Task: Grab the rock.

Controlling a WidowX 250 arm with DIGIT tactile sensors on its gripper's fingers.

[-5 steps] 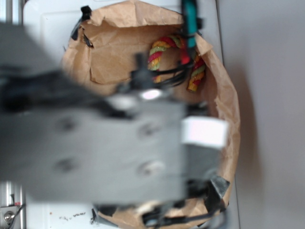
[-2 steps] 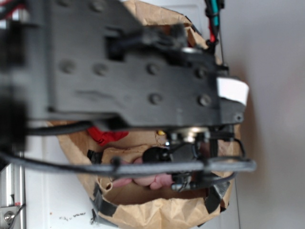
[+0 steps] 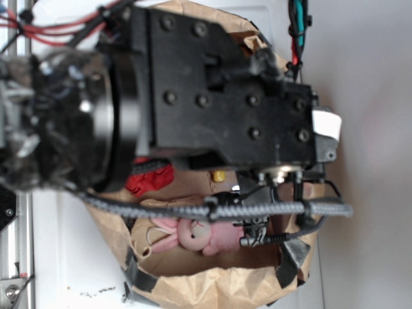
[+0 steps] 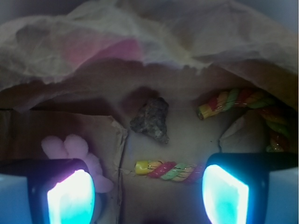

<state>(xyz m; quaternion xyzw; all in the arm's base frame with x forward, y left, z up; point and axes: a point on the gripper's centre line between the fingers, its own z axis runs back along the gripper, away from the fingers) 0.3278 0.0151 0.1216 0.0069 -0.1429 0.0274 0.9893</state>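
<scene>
- Between an earlier frame and now, the arm has been swung from the lower half of the exterior view up to the 12 o'clock half; the floor of the paper bag [image 3: 212, 286] at 6 o'clock is thereby uncovered
- Pink plush bunny [image 3: 199, 235] and red paper ball [image 3: 149, 180] are now exposed in the exterior view; both were hidden earlier
- Rock [image 4: 151, 120] is seen only in the wrist view, just above frame centre, lying on the bag floor; in the exterior view it is masked by the arm
- Gripper [image 4: 148, 191] is held above the bag floor with fingers [image 4: 70, 196] spread wide, nothing between them; the rock lies toward 12 o'clock from the gap, apart from both pads
- Rope toy [image 4: 168, 169] lies between rock and gripper
- Judged: approach under way, grasp not yet made; rope may be caught instead
</scene>
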